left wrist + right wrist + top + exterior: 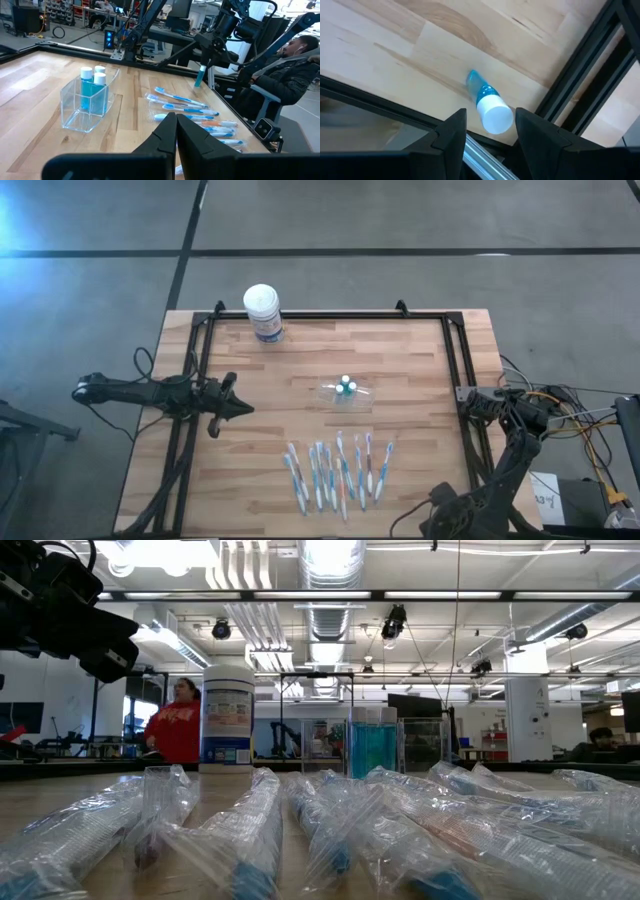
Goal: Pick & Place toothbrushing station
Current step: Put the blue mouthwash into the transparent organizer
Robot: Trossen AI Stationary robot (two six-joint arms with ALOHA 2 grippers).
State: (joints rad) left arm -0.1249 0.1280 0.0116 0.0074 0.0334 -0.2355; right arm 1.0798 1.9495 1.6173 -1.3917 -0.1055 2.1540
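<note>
The floor [420,220] around the table was grey concrete crossed by dark lines. Behind the table ran a ceiling [330,570] of bright strip lights, ducts and pipes, and a person in red [178,722] stood among desks and monitors.

You're seeing the right gripper [490,132] standing with fingers apart, holding nothing, over a small blue bottle with white cap [487,105] by the black frame rail [580,65] on the wood table [395,30].
</note>
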